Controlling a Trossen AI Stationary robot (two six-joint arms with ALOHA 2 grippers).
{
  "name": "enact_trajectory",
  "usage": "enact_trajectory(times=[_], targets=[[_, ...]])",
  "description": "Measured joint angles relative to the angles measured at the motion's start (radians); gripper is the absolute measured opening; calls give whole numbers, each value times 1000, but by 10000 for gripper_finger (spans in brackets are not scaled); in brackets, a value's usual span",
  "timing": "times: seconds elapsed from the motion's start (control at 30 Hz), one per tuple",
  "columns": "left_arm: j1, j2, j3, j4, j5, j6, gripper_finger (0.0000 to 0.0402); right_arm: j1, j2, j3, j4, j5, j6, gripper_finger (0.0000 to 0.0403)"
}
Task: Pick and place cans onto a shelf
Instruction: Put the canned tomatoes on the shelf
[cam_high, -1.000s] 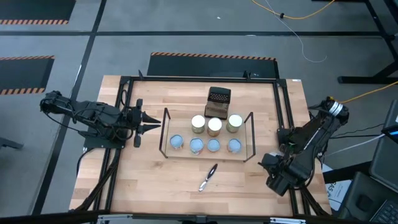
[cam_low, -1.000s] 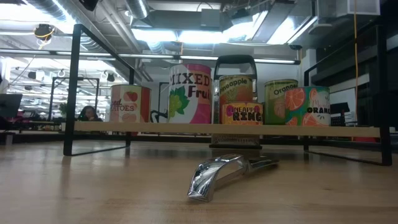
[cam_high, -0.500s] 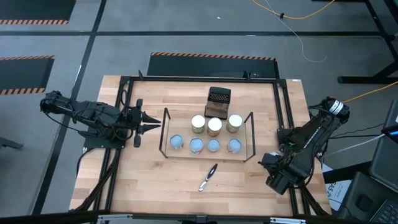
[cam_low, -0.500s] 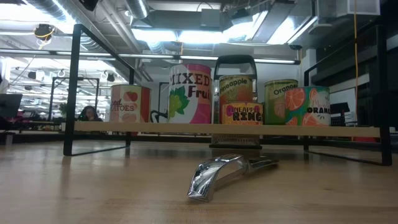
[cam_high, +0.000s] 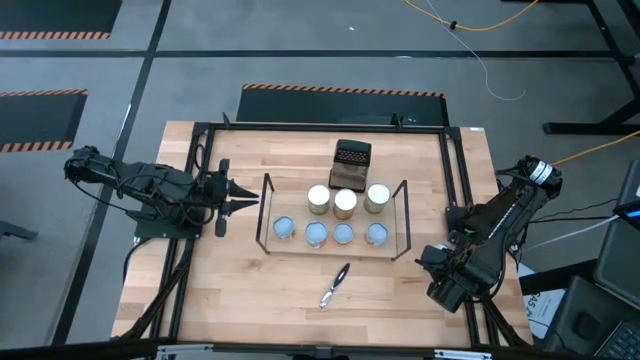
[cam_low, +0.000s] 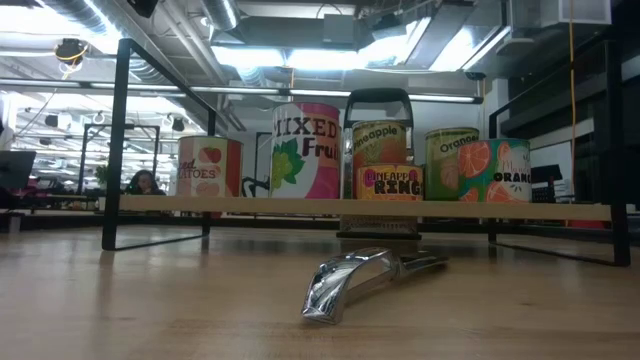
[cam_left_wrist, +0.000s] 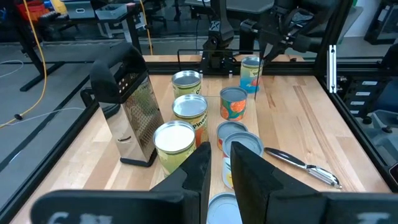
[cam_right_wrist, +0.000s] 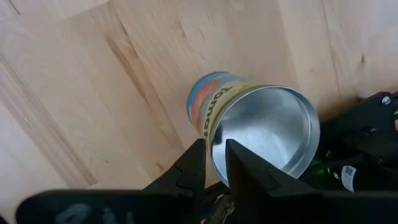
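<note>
A shiny metal peeler (cam_high: 335, 284) lies flat on the wooden desk (cam_high: 250, 290), just below the middle of the high view, and in the low view it sits front and center. A dark box grater (cam_high: 351, 157) stands upright above the middle of the high view. Yellow cables (cam_high: 470, 25) lie on the gray floor (cam_high: 300, 45) at the top right.

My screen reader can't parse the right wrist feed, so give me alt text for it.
A tomato can stands upright on the wooden table, open silver end toward the camera. The right tool sits right at its rim, fingers nearly together, gripping nothing visible.
</note>
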Motion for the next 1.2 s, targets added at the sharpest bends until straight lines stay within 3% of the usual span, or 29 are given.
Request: enact_trajectory(times=[0.43,0.67,0.87,1.2], targets=[[0,0,0,0,0,0,55,-1,-5,-70,39,-3,1,65],[0,0,0,0,0,0,55,-1,-2,-54,33,-3,0,10],[0,0,0,0,0,0,55,-1,-2,-51,31,-4,0,4],[0,0,0,0,0,0,55,-2,3,132,20,-17,-70,1]])
